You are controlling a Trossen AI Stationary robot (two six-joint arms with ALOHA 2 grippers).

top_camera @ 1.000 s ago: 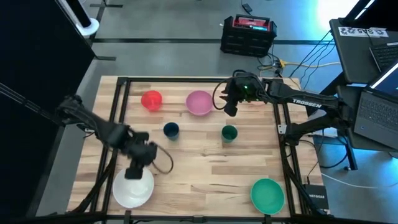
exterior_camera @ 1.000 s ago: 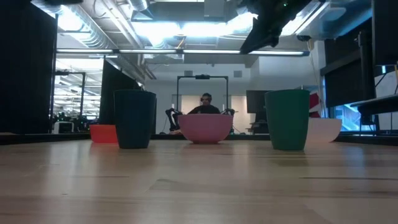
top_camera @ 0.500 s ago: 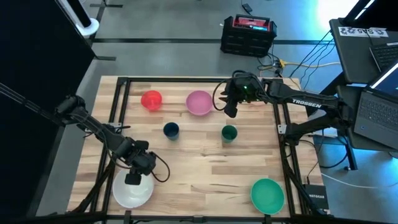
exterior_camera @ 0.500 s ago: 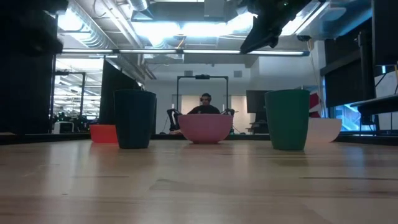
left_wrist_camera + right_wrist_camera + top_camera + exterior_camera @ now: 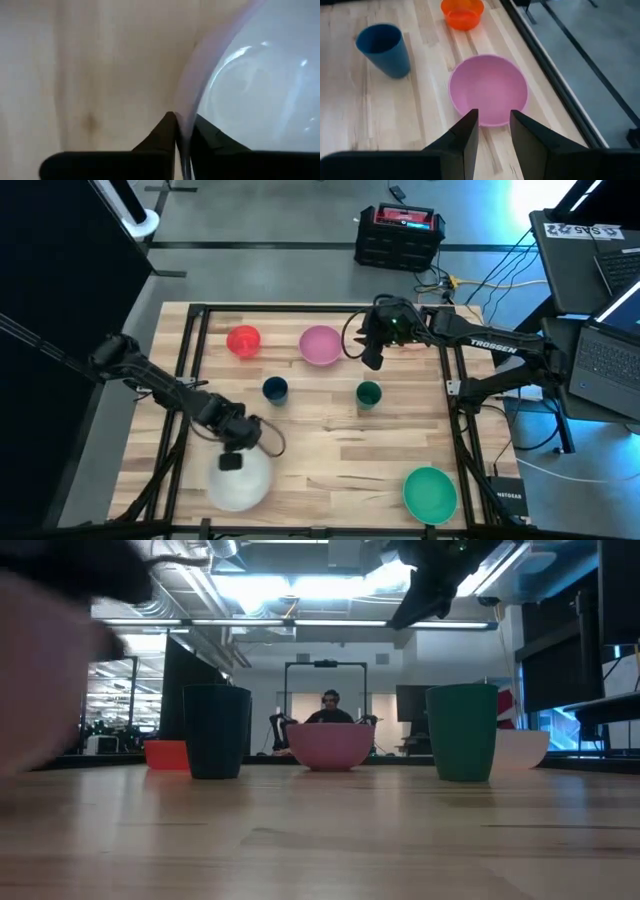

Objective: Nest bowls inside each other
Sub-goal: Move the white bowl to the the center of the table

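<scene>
The white bowl [image 5: 240,482] sits mouth up near the table's front left, and shows as a pale blur [image 5: 45,690] in the low view. My left gripper [image 5: 232,462] points down over its far rim and is shut on it. My right gripper [image 5: 372,358] hangs open above the table's far side, just right of the pink bowl [image 5: 320,345], with nothing between its fingers [image 5: 470,131]. The orange-red bowl [image 5: 243,340], dark blue cup [image 5: 275,389], dark green cup [image 5: 369,393] and teal bowl [image 5: 430,492] each stand alone on their bases. My left gripper pinches the white bowl's rim [image 5: 184,131] on its far side, one finger inside the bowl and one outside. The fingers come from above, pointing down. The bowl stays mouth up; whether its base is on the table I cannot tell.
A pale bowl [image 5: 522,748] shows behind the green cup in the low view. Black frame rails [image 5: 455,410] run along the table's sides. Bare wood [image 5: 340,450] lies between the white and teal bowls. A person [image 5: 330,710] sits far behind the table.
My left gripper has come down onto the white bowl's far rim and shut on it. The bowl has then shifted a little toward the table's right. My right gripper has kept still.
</scene>
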